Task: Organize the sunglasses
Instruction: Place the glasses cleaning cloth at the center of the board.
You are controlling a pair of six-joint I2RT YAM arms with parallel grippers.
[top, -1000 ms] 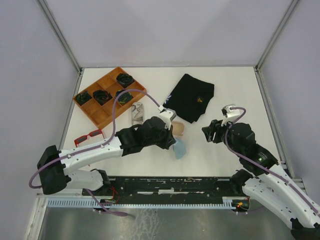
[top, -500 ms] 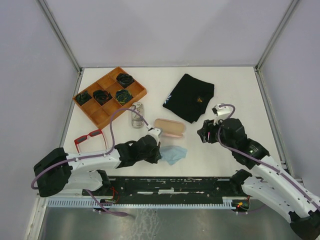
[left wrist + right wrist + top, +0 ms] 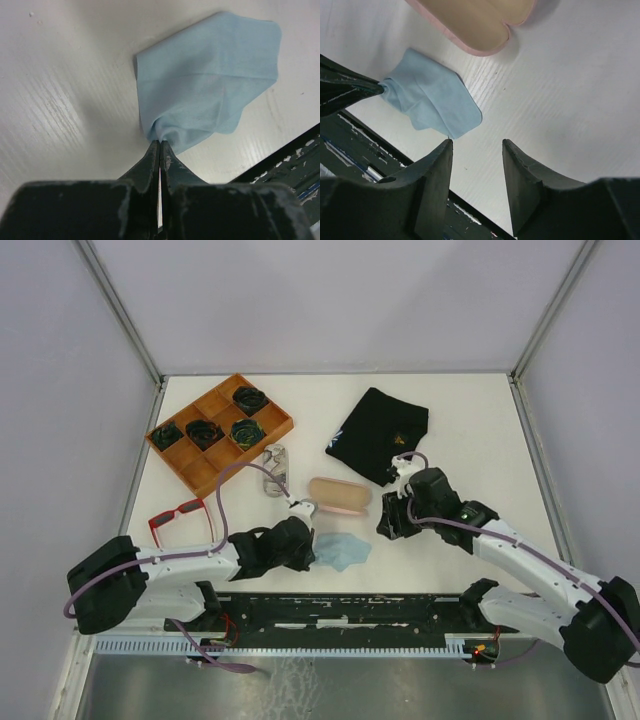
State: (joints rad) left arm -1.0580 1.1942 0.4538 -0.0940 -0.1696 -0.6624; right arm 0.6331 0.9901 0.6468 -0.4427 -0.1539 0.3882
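The red-framed sunglasses lie on the table at the left, apart from both arms. My left gripper is shut on a corner of a light blue cloth near the front edge. In the left wrist view the jaws pinch the bunched corner while the rest of the cloth lies flat. The oblong pink case rests open just behind the cloth. My right gripper hovers open to the right of the case. In its wrist view the right gripper holds nothing, above bare table beside the cloth and the case.
A wooden divided tray with dark bundles stands at the back left. A small grey patterned item lies just in front of it. A black folded garment lies at the back right. The black rail runs along the near edge.
My left gripper has drawn back toward the near edge with the blue cloth, uncovering the pink case. My right arm has swung left and down toward the case, its jaws narrowing a little.
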